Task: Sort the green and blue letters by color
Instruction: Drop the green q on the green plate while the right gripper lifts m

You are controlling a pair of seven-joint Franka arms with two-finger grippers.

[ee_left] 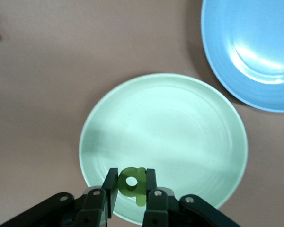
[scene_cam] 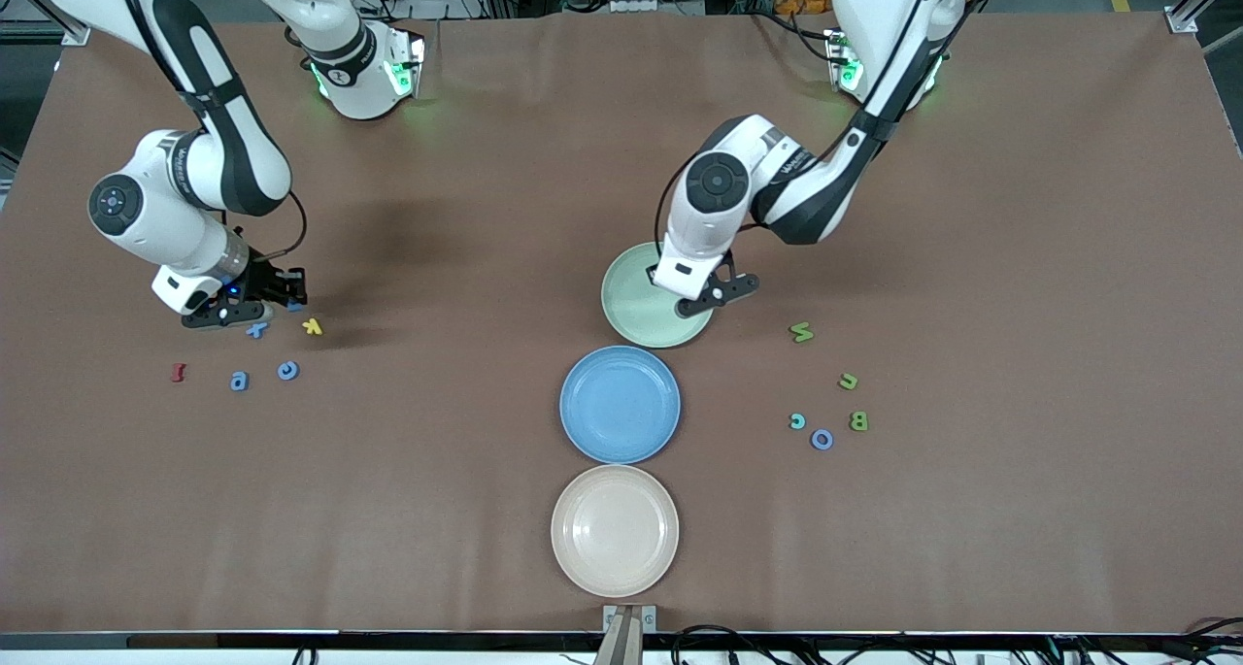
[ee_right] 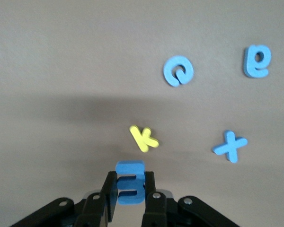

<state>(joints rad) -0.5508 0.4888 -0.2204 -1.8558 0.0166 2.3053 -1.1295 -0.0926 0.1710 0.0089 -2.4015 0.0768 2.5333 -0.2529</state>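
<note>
Over green plate [ee_left: 189,94] rim: left claw [ee_left: 131,191], q [ee_left: 132,182].

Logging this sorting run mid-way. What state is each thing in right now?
left end effector: shut on green q, over green plate
green q: held, in the air
right end effector: shut on blue E
blue E: gripped
green plate: holds no letter
blue plate: holds no letter
beige plate: holds no letter
blue X: loose on table

Bright, even overhead light; soft shadows; wrist views slightly blurred.
</note>
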